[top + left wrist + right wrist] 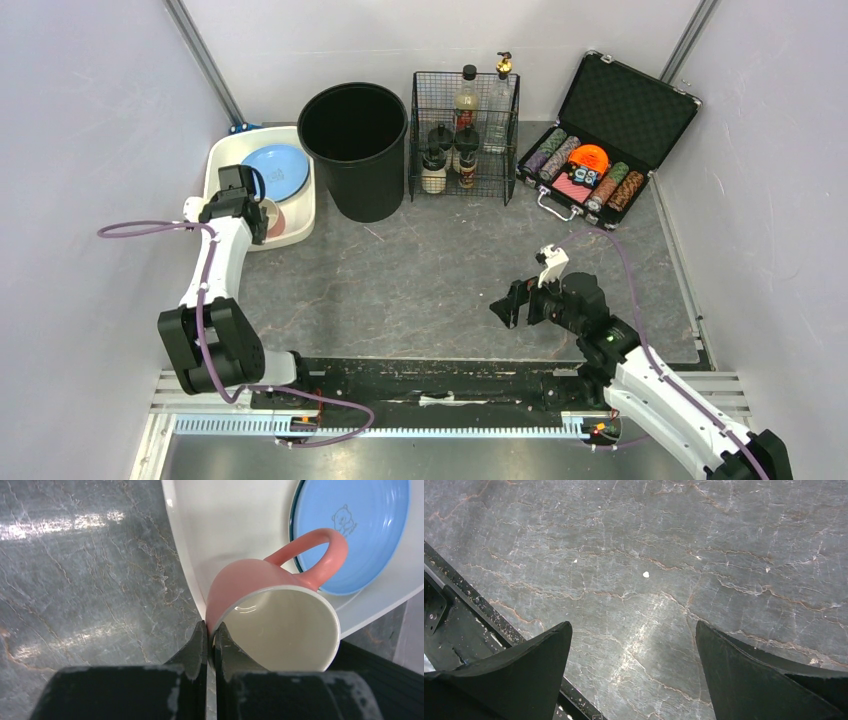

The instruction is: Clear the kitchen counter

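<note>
The kitchen counter (440,270) is a dark grey stone-look top. My left gripper (212,630) is shut on the rim of a pink mug (270,615) with a cream inside, held over the near edge of the white tray (225,525). In the top view the left gripper (252,215) and the mug (270,216) are at the tray (300,222). A blue plate (276,170) lies in the tray and also shows in the left wrist view (360,525). My right gripper (520,303) is open and empty above bare counter (664,555).
A black bucket (355,148) stands behind the middle. A wire basket (464,135) holds several bottles. An open black case (605,130) of poker chips sits at the back right. A black rail (430,375) runs along the near edge.
</note>
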Motion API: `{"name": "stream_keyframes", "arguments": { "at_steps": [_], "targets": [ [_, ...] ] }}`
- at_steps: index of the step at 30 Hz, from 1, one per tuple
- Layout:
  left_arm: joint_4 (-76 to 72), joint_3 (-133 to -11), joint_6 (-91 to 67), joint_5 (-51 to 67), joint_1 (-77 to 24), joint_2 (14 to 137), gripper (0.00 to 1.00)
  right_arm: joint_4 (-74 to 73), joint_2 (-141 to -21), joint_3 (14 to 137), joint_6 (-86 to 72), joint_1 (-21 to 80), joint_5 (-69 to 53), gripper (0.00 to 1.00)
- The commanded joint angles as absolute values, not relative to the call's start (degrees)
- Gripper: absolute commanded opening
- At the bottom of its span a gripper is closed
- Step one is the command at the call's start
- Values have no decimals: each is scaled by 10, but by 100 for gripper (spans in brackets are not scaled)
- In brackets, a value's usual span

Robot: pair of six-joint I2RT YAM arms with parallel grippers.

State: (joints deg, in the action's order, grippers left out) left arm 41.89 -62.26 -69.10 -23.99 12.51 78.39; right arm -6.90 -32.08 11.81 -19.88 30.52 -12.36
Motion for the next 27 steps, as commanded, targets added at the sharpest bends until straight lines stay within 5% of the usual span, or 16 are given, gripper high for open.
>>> {"name": "stream_keyframes", "arguments": {
  "at_steps": [1, 27],
  "targets": [
    [422, -656, -799, -286, 124, 775, 2, -33, -333, 123, -197, 305, -134, 96],
    [432, -695, -853, -261, 109, 875, 39, -4, -390, 131, -200, 305, -134, 96]
  ]
}}
